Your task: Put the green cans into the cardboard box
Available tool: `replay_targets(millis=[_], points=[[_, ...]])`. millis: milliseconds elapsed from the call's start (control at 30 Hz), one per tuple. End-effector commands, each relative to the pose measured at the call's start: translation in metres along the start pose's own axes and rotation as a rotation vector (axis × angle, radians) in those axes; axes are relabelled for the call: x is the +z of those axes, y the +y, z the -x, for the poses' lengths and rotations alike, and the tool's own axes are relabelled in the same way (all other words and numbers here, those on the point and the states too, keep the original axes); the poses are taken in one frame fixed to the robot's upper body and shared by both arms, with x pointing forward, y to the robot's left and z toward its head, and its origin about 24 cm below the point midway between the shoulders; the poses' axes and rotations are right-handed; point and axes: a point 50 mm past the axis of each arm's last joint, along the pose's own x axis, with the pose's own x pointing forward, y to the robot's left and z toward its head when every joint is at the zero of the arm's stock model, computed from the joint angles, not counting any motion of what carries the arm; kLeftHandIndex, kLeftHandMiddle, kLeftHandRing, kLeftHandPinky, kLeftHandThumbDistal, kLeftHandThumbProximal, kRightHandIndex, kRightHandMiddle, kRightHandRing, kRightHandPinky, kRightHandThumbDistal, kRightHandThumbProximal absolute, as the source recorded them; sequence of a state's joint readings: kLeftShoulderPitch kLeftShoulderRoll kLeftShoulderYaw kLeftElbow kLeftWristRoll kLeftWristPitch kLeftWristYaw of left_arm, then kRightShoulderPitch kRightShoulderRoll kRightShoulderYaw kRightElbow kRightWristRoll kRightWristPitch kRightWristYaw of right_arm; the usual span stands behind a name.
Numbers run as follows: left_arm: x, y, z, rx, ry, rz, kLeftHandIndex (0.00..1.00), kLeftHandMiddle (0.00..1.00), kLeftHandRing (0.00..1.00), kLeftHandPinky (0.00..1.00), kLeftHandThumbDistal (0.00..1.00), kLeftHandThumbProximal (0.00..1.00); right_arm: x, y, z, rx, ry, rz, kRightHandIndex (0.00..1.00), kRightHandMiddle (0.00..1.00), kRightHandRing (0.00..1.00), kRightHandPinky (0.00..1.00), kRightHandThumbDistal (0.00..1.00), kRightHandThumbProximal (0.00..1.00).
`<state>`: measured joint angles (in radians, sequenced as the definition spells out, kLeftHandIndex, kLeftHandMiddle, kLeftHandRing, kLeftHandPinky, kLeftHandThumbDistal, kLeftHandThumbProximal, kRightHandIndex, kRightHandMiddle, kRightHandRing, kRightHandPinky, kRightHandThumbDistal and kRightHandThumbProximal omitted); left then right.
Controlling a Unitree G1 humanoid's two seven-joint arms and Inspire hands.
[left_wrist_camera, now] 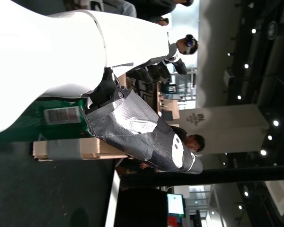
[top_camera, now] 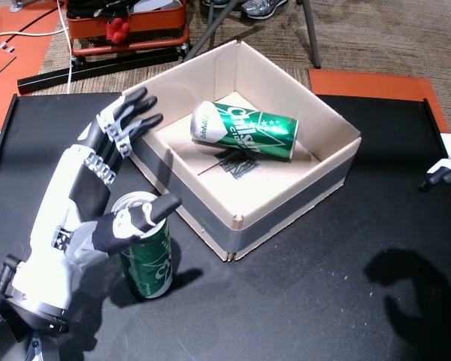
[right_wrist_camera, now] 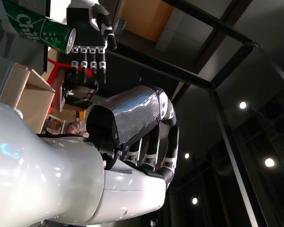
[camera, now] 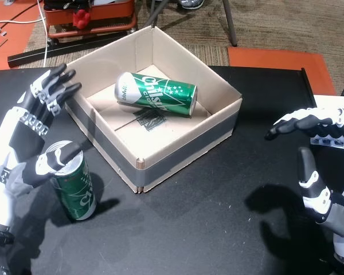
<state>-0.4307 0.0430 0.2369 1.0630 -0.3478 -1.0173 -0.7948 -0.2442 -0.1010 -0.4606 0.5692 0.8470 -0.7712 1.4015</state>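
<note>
Green can (top_camera: 146, 256) upright, just beside cardboard box (top_camera: 286, 207) corner, table (top_camera: 323, 301) front open.

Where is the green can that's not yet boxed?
In both head views the upright can stands on the black table, beside the cardboard box, against the left hand.

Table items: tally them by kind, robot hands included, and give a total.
Green cans: 2, one lying in the box, one upright by the left hand
Cardboard box: 1
Robot hands: 2, left, right
Total: 5
</note>
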Motion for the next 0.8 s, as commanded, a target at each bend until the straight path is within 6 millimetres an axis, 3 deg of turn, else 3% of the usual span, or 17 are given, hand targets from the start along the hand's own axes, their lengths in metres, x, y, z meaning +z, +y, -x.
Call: replay_targets(millis=[0,767], points=[[-0.004,0.000,0.006,-0.010,0.043,-0.008,0.94,0.86,0.90,0.92,1.00,0.33,0.000,-0.002,-0.002,-0.009,-0.021,0.000,0.43,0.48,0.53,0.58,0.57,0.01],[-0.008,0.000,0.018,-0.040,0.114,-0.091,0.92,0.85,0.90,0.93,1.00,0.37,0.002,-0.003,-0.001,-0.020,-0.051,0.008,0.40,0.46,0.50,0.57,0.56,0.04]])
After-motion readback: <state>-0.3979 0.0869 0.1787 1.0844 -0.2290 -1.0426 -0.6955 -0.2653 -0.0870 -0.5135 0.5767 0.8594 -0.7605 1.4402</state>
